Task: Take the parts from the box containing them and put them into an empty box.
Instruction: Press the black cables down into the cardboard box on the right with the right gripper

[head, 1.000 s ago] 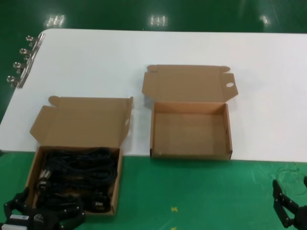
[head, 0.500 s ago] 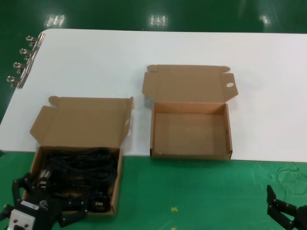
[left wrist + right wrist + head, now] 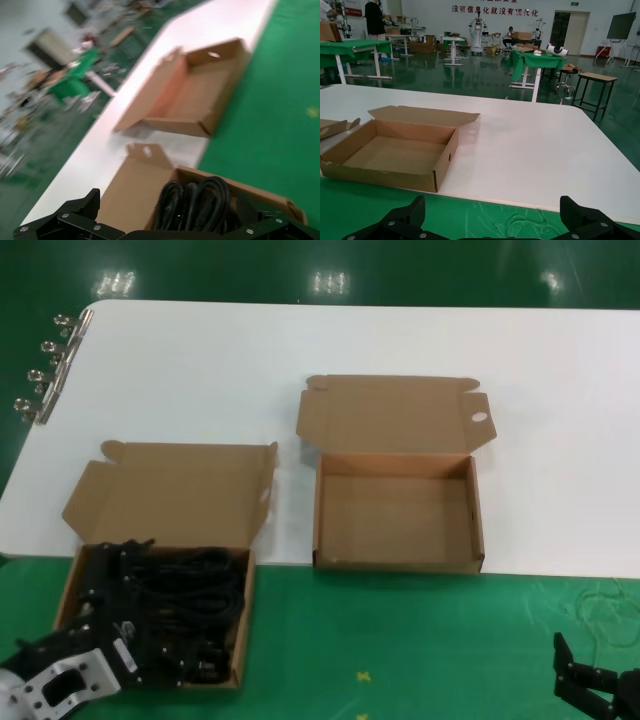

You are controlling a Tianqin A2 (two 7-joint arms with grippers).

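Observation:
The parts, black power cords (image 3: 195, 585) (image 3: 197, 202), lie bundled in the box containing them (image 3: 246, 620) at the near left. My left gripper (image 3: 118, 575) (image 3: 172, 212) hovers open over that box, the cords showing between its spread fingers. I cannot tell whether it touches them. The empty box (image 3: 478, 515) (image 3: 175, 125) (image 3: 380, 175) stands open in the middle, and its lid flap has a small oval hole (image 3: 479, 417). My right gripper (image 3: 592, 687) (image 3: 495, 215) is open and holds nothing, low at the near right over the green mat.
Only the cord box straddles the front edge of the white table (image 3: 300, 340), reaching onto the green mat (image 3: 400, 640). Metal clips (image 3: 45, 370) line the table's far left edge. Faint scratch marks (image 3: 530, 220) show on the mat near the right gripper.
My left gripper has swung forward from the near edge to over the cords in the left box. The right gripper has sunk slightly lower in the head view.

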